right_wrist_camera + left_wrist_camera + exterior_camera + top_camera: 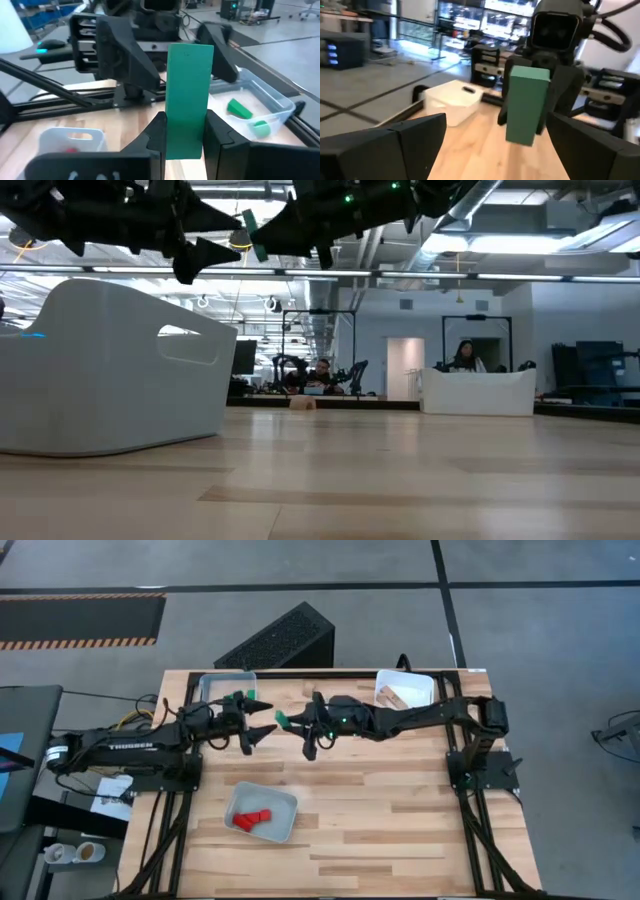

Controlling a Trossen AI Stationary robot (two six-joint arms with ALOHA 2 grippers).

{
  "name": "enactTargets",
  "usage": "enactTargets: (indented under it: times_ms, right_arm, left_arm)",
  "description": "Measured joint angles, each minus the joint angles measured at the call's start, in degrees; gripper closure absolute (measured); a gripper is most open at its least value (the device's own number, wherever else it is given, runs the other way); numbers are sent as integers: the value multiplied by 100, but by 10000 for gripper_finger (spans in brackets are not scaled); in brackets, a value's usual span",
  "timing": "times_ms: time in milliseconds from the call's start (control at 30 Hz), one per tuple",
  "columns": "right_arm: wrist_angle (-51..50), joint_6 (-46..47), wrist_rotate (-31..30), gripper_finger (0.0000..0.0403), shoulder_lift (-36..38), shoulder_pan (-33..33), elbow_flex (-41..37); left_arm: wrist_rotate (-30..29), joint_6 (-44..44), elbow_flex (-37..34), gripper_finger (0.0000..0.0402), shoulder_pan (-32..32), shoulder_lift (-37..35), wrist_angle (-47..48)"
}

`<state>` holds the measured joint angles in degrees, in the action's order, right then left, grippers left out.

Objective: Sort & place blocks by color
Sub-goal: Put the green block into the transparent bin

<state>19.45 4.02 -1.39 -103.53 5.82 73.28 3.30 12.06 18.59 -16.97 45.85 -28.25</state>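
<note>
Right pincer (184, 131) clamped on green block (187, 100) | left pincer (262, 717) spread wide, empty, facing it

I count three trays on my table: one near my left arm (214, 686) with two green blocks (239, 108) in it, one by my right arm (425, 686) with light wood pieces (397, 697) whose number I cannot make out, and one nearer the front edge (282, 813) with red blocks (251, 821), about three, bunched too tight for a sure tally. One more green block (187, 100), a flat bar, stands pinched in my right gripper (184, 131), so that makes three green in all. Two grippers, then: my right gripper and my left gripper (260, 718), its fingers spread. Two people sit in the room behind.
</note>
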Motion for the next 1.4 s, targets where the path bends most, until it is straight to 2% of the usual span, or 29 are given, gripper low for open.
enactTargets:
  times_ms: [200,433,533,600,667,833,867,933,1000,1200,1400]
  right_arm:
    - [-15,32,-2,325,7,-204,0]
    - [-21,-105,-30,325,7,-456,0]
    - [-80,-103,-45,325,9,-497,0]
    - [-130,-103,-45,321,9,-496,0]
    - [-162,-99,-50,302,9,-492,0]
    - [-168,-93,-94,248,9,-407,0]
    - [-180,-85,-151,239,9,-403,0]
    - [-254,79,-210,223,12,-375,0]
    - [-420,254,-210,207,12,-333,2]
    - [-969,286,-115,168,12,-331,2]
    - [-1250,355,-177,165,12,-329,2]
  left_arm:
    - [1128,155,0,70,33,529,-1028]
    - [1027,106,0,70,163,1105,-1580]
    - [1054,24,0,86,166,1324,-1885]
    - [1146,22,0,114,166,1426,-1996]
    - [1245,22,0,159,171,1486,-2050]
    - [1377,8,2,323,163,1496,-2067]
    - [1418,20,2,341,138,1470,-2005]
    - [1440,233,28,338,3,1341,-1729]
    - [1286,357,100,338,-207,1175,-1148]
    - [-124,-187,127,314,-1029,707,820]
    - [-1679,-221,127,329,-2107,581,2502]
